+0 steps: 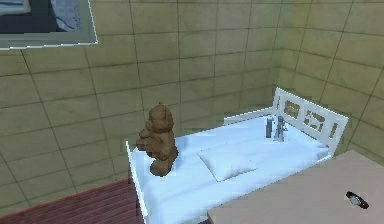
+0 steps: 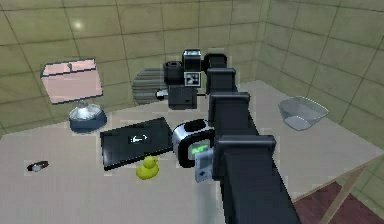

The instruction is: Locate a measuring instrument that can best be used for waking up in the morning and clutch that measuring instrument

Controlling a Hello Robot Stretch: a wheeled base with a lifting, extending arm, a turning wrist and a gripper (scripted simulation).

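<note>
Arm (image 2: 245,150) is reaching far out across the table (image 2: 335,150), with its gripper (image 2: 153,87) hanging at the back, well to the right of the lamp (image 2: 72,85). I cannot tell whether it is holding anything. What I am taking for the alarm clock (image 2: 187,138), a white-rimmed box, is sitting just beside the arm by the yellow duck (image 2: 149,168), so the reach is probably overshooting.

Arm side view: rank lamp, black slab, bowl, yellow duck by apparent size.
1. Lamp and black slab: too alike to rank, and the slab sits nearer the camera.
2. Bowl.
3. Yellow duck: smallest, though nearest the camera.
</note>
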